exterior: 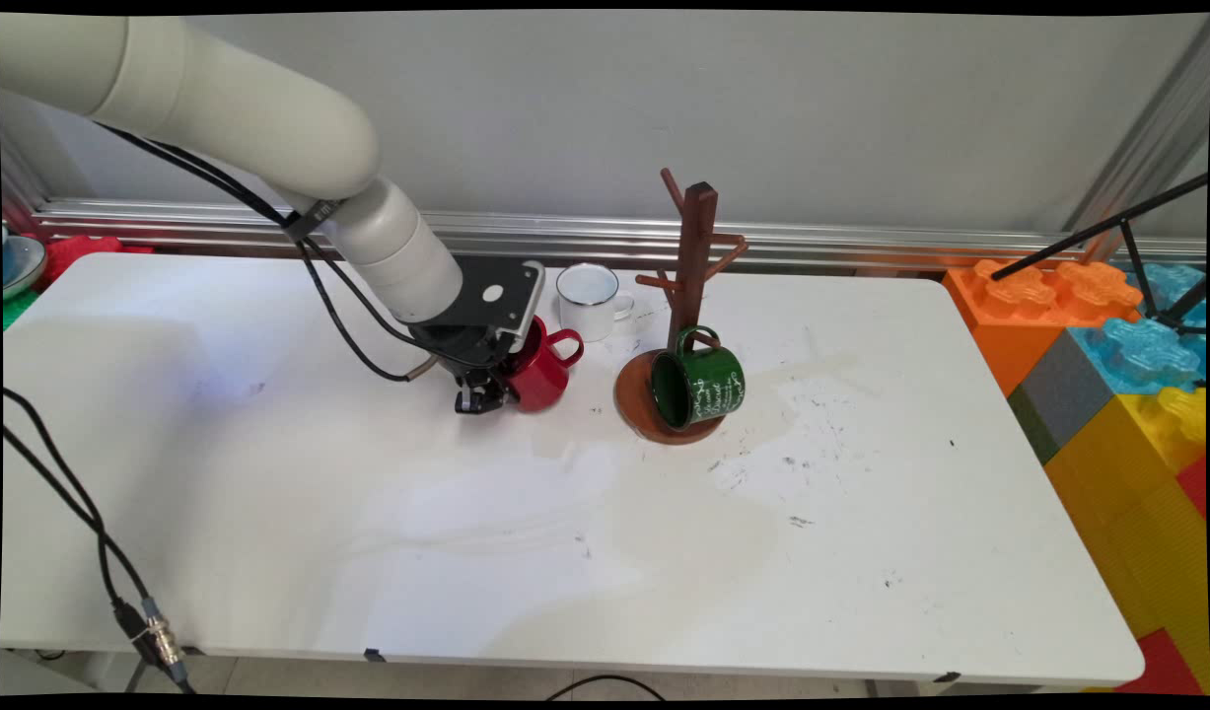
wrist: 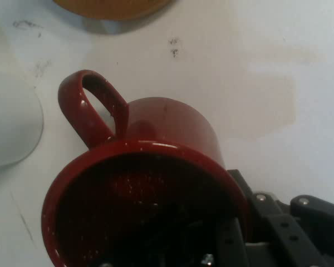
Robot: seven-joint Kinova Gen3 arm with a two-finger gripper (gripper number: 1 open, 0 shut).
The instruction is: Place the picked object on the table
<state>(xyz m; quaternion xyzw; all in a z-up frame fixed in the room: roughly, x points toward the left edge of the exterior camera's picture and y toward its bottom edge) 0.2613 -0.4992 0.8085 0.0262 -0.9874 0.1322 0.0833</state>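
A white robot arm reaches in from the upper left and angles down to the middle of a white table (exterior: 269, 473). Its black gripper (exterior: 483, 397) is low, at or just above the table top, with a red mug (exterior: 538, 372) gripped by the rim. In the hand view one finger (wrist: 231, 245) goes down inside the mug's mouth and the black linkage sits outside the wall, so the fingers are closed on the rim. The red mug is tilted, its open mouth toward the gripper and its handle pointing away to the right in the main view.

Just behind the red mug stands a white mug (exterior: 590, 301), upright, its handle to the right. The two are near each other; whether they touch cannot be told.

To the right stands a brown wooden mug tree (exterior: 691, 261) on a round base (exterior: 632, 399). A green mug (exterior: 701, 388) with white lettering hangs by its handle from a low peg, mouth facing left and toward the viewer, over the base.

The table is smudged with dark marks and pale stains. Black cables hang from the arm, and more trail over the table's left edge. Large orange, blue and yellow toy blocks (exterior: 1117, 365) are stacked beside the table's right end.
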